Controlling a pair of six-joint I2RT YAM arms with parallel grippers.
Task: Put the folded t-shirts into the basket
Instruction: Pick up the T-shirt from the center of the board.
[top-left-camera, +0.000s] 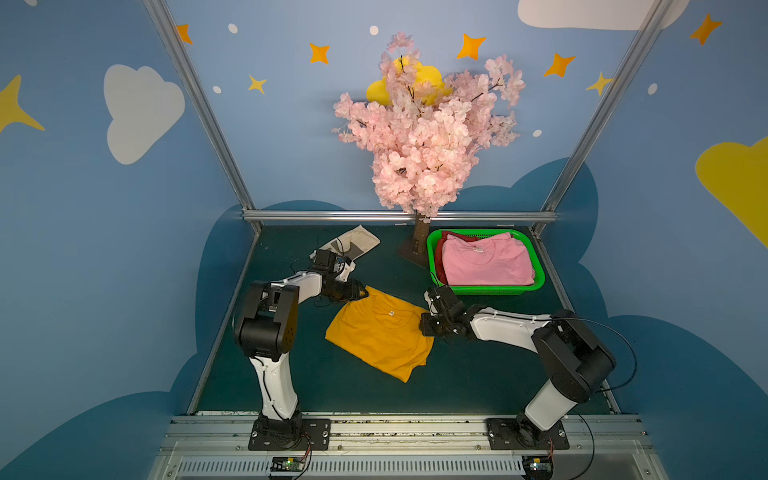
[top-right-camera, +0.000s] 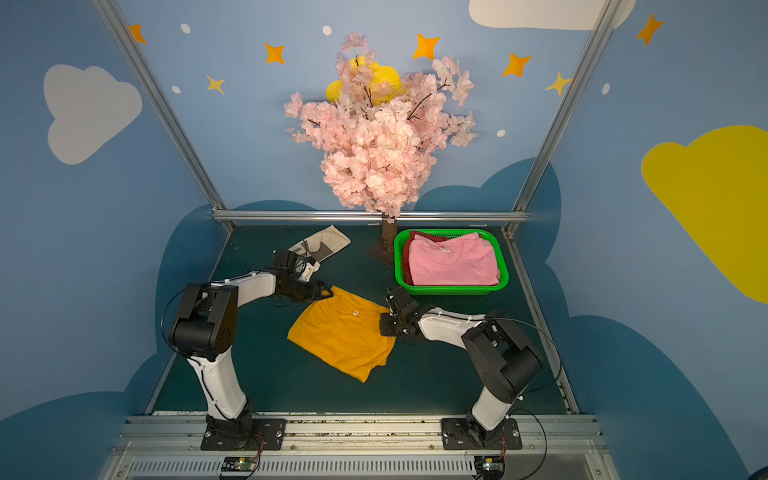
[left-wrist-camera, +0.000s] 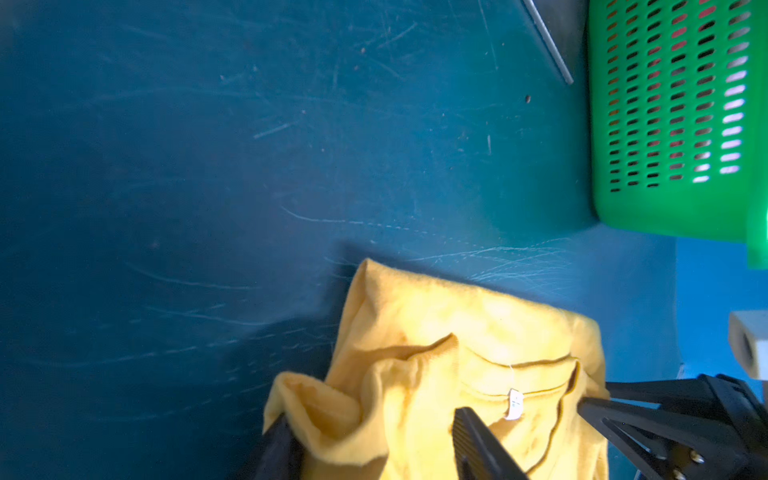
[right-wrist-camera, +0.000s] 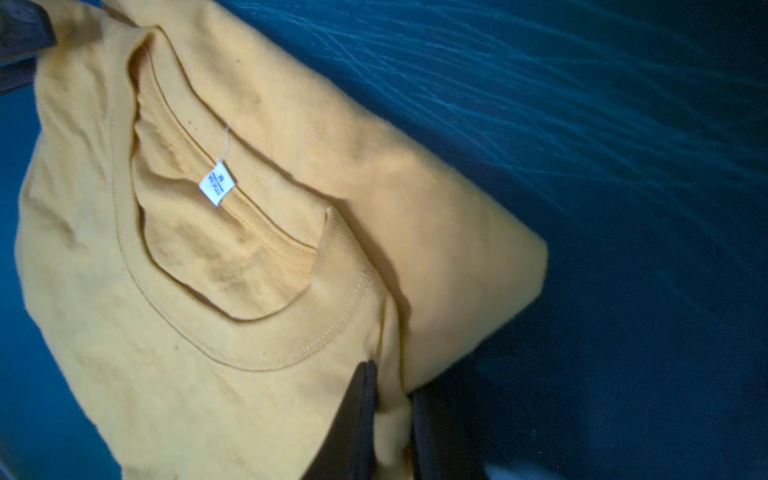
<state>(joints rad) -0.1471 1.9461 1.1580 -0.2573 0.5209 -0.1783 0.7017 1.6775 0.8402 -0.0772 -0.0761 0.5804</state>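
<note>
The right claw (right-wrist-camera: 392, 386) pinches, and the left claw (left-wrist-camera: 374, 415) straddles with unclear grip, the diagonal mustard shirt (top-left-camera: 380, 336), collar rearward.

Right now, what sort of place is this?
Probably a staged robot demo booth: two arms bolted to a front rail, aluminium-framed walls painted with clouds and stars, and an artificial blossom tree beside a basket.

A folded yellow shirt (top-left-camera: 380, 336) lies flat on the desk (top-left-camera: 332, 382), near the green basket (top-left-camera: 486, 289). Inside the basket, a pink shirt (top-left-camera: 486, 264) lies on a red shirt (top-left-camera: 457, 237).
</note>
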